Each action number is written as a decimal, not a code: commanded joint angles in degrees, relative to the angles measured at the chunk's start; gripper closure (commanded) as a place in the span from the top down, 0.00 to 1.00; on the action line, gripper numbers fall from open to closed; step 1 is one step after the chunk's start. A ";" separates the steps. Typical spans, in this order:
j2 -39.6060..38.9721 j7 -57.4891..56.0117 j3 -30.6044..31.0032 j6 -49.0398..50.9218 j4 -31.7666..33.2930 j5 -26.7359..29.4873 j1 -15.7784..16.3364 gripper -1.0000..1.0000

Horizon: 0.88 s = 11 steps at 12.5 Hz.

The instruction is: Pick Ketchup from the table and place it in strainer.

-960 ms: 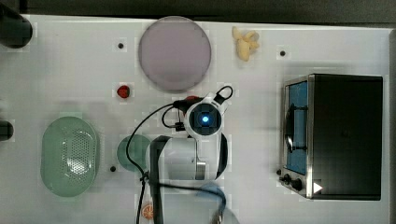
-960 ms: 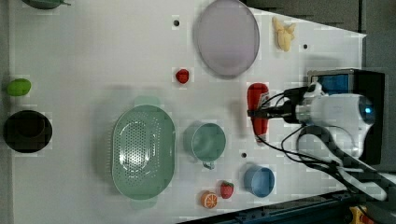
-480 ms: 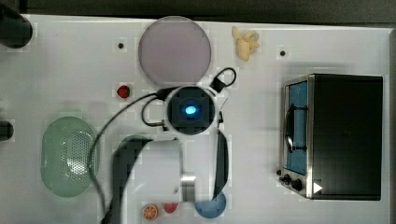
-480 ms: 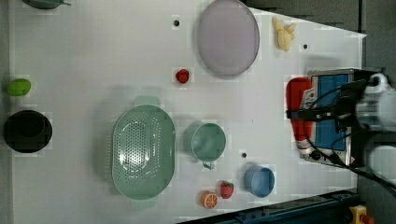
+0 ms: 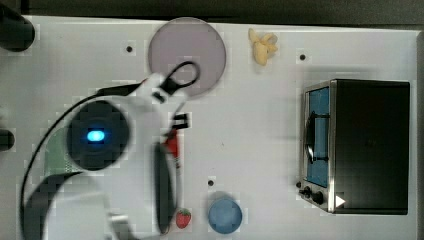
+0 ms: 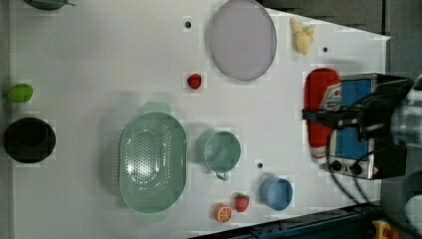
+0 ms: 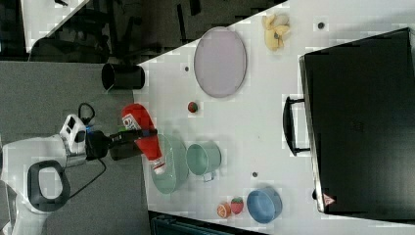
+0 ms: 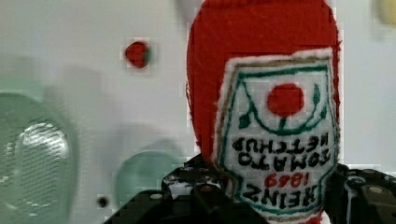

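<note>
strawberries 2 [image 6: 194,80] [image 6: 242,202] | cups 2 [image 6: 222,151] [image 6: 29,140] | ketchup 1 [image 6: 319,115] | strainer 1 [image 6: 152,162]

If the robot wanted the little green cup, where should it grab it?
Probably by the rim. The cup stands upright, mouth open upward, so the claw could come straight down with one finger inside and one outside the wall. Its small handle points at the orange slice, so pick a rim spot away from it.

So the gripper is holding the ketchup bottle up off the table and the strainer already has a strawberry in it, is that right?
Not quite: the gripper does hold the ketchup bottle off the table, but the strainer holds nothing. The left view shows its perforated base bare; one strawberry lies on the table near the plate, another beside the orange slice.
</note>
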State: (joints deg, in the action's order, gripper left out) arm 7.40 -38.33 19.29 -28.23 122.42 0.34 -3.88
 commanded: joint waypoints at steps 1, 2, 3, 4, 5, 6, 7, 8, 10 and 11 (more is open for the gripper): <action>-2.68 16.05 6.10 -0.33 0.11 1.72 3.04 0.58; -3.54 20.03 8.41 -1.25 0.13 1.72 3.45 0.58; -4.76 23.66 10.68 -3.01 0.13 1.72 3.80 0.58; -6.30 26.89 12.87 -5.25 0.14 1.72 4.12 0.58; -8.10 30.02 14.97 -7.94 0.15 1.71 4.38 0.58; -10.16 33.59 16.85 -10.67 0.15 1.70 4.59 0.58; -12.35 37.46 18.44 -13.21 0.18 1.63 4.89 0.58; -14.66 41.20 19.77 -15.34 0.17 1.43 5.27 0.58; -19.27 45.73 21.05 -19.63 0.27 -0.32 6.38 0.58; -21.51 46.50 20.95 -21.87 0.29 -2.30 6.90 0.58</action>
State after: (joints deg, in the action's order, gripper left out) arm -14.16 0.79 40.20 -48.68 122.98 -1.29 3.63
